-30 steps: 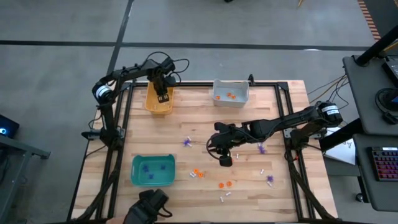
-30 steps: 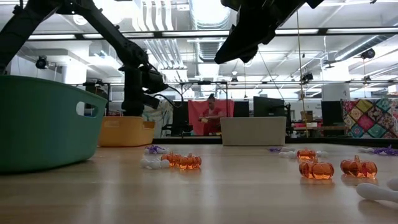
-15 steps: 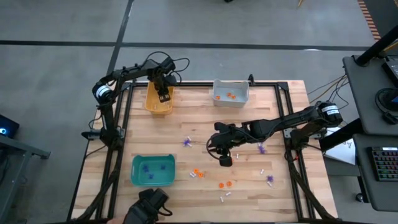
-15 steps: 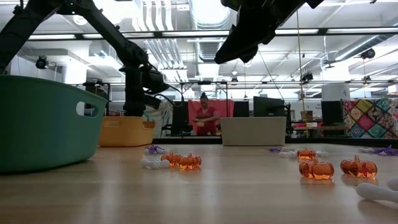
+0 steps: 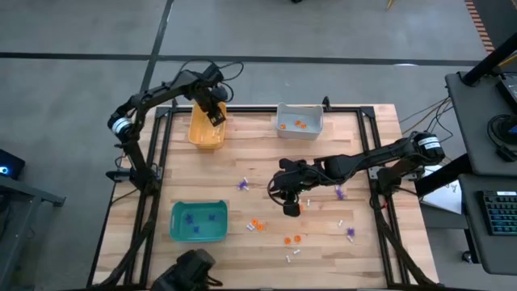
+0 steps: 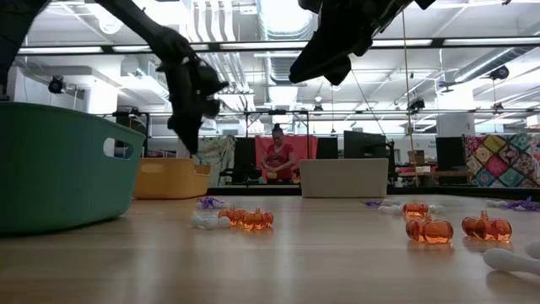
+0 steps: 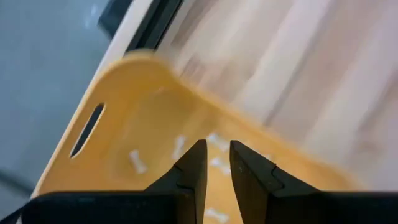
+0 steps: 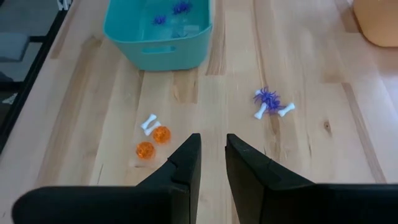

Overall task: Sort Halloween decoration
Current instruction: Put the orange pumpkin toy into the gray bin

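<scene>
My left gripper (image 7: 216, 167) hangs above the yellow bin (image 7: 124, 143), fingers a little apart and empty; white bones (image 7: 134, 160) lie below. My right gripper (image 8: 212, 157), narrowly parted, holds nothing; orange pumpkins (image 8: 153, 142) and a purple spider (image 8: 268, 98) lie ahead on the table (image 8: 311, 137), the teal bin (image 8: 159, 37) beyond.

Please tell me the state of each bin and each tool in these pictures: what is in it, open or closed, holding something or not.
Orange-yellow bin: holds small white pieces.
Teal bin: holds purple pieces.
Grey bin: holds orange pieces.
Left tool: above the orange-yellow bin, slightly open, holding nothing.
Right tool: above mid-table, slightly open, holding nothing.
Loose pieces: lying on the table, unsorted.
</scene>
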`<state>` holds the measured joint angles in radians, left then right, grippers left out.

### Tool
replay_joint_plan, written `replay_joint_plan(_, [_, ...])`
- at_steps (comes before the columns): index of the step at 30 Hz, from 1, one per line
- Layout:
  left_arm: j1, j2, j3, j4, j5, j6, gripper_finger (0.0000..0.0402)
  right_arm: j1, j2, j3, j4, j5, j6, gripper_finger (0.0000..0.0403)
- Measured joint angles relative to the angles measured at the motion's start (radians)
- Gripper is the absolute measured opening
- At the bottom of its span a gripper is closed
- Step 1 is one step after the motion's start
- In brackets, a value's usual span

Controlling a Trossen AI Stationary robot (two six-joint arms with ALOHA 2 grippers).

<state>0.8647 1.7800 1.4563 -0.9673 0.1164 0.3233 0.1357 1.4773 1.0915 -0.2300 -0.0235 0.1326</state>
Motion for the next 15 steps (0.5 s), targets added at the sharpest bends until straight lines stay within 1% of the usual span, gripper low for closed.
replay_joint_plan(3, [-0.019,-0.070,-0.011,0.022,0.079,-0.032,0.0048,-0.008,0.000,0.010,-0.006,-0.001,0.008,0.0063])
replay_joint_plan(6, [-0.051,-0.127,-0.011,0.029,0.136,-0.051,0.0047,-0.029,0.000,0.022,-0.012,-0.001,0.039,0.0063])
replay_joint_plan(9, [-0.104,-0.179,-0.014,0.050,0.181,-0.078,0.0047,-0.054,0.000,0.043,-0.056,0.001,0.085,0.0063])
replay_joint_plan(15, [-0.261,-0.273,-0.065,0.107,0.188,-0.131,0.0047,-0.102,0.001,0.052,-0.147,0.000,0.186,0.0063])
